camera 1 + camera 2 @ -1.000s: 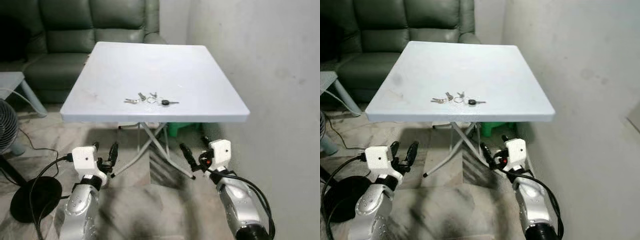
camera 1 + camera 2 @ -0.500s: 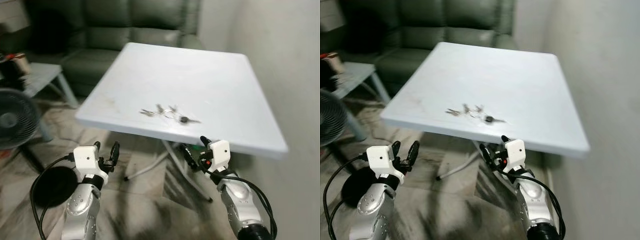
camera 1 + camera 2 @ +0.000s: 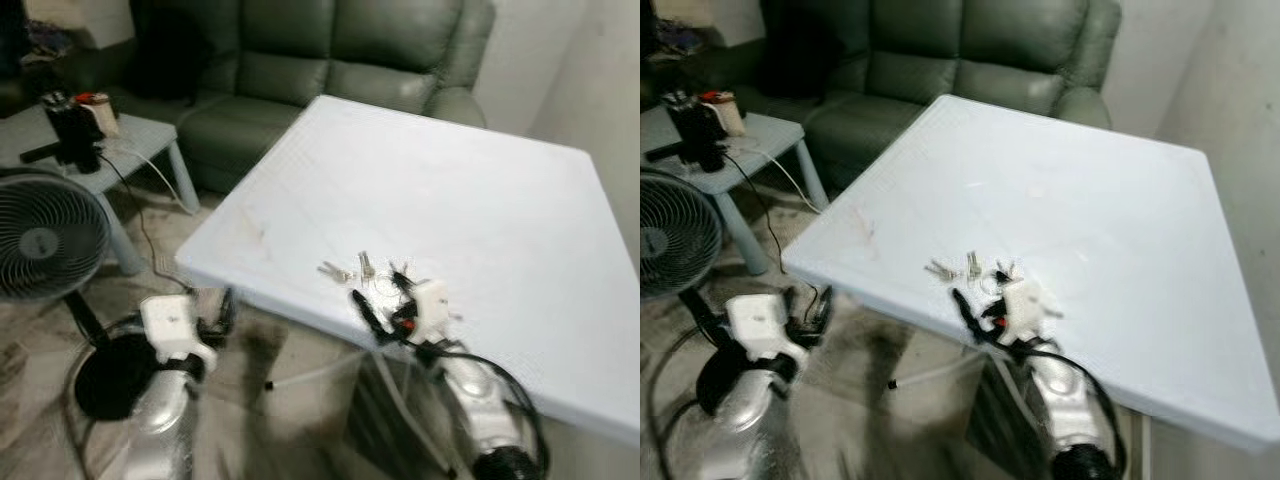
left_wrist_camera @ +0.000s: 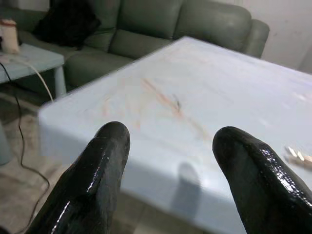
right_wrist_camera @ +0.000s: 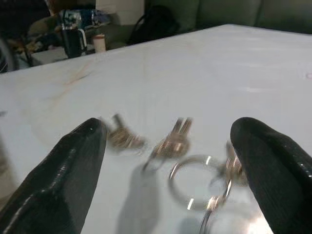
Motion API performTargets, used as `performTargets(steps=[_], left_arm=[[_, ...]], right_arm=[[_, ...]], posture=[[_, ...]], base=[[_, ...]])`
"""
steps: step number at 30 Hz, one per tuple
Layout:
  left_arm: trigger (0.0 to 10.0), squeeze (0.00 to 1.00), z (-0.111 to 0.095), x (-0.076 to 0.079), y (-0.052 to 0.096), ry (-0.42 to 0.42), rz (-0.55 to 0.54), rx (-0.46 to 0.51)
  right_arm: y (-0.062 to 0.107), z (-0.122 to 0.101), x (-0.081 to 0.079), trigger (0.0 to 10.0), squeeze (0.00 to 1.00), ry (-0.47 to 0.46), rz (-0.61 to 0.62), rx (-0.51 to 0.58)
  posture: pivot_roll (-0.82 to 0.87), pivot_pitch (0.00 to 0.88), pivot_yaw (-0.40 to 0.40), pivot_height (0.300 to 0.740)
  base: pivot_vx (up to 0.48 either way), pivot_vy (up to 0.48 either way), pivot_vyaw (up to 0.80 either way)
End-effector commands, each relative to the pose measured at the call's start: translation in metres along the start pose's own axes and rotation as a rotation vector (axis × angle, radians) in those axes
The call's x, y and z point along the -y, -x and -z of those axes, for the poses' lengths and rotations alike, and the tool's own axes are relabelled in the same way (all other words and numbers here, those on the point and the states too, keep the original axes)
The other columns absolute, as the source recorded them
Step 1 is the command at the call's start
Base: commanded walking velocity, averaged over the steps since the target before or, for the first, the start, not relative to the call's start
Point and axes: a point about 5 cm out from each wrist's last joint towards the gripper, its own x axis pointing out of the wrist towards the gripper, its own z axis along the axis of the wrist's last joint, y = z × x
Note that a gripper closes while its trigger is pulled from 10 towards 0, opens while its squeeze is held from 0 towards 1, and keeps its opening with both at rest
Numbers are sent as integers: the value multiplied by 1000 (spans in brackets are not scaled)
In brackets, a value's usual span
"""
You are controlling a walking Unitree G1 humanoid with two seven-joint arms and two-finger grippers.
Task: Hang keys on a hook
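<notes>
A bunch of keys (image 3: 362,269) on a metal ring lies on the white folding table (image 3: 450,180), close to its near edge. My right gripper (image 3: 381,293) is open and hovers just over the table edge, right in front of the keys. In the right wrist view the keys (image 5: 171,141) and the ring (image 5: 195,183) lie between and just beyond the two black fingers (image 5: 73,165). My left gripper (image 4: 168,141) is open, low and short of the table's left front edge, holding nothing. The picture is blurred.
A standing fan (image 3: 40,235) with a round black base is at the left on the floor. Behind it a small grey side table (image 3: 110,135) carries a few objects and a cable. A dark green sofa (image 3: 330,60) stands behind the white table.
The camera has moved closer and swung left. My right gripper has moved over the table edge, close to the keys. The left gripper stays low.
</notes>
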Motion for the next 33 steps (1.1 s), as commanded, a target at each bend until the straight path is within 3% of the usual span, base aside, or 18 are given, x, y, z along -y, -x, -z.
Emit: performTargets(steps=[1, 15, 25, 33], left_arm=[[10000, 0, -3, -8, 2, -36, -21, 4], [10000, 0, -8, 7, 3, -84, 55, 37], [10000, 0, -1, 43, 16, -175, 280, 16], [10000, 0, 3, 54, 22, -202, 348, 1]], right_arm=[[-6, -2, -7, 10000, 0, -13, -21, 6], [-7, -1, -7, 10000, 0, -6, -6, -1], [-3, -14, 25, 10000, 0, 130, -59, -26], [5, -21, 45, 10000, 0, 163, -174, -78]], posture=[[-65, 0, -24, 740], [-56, 10, -30, 740], [-61, 22, -31, 740], [-66, 28, -24, 740]], base=[[0, 0, 0], [0, 0, 0], [0, 0, 0], [0, 0, 0]])
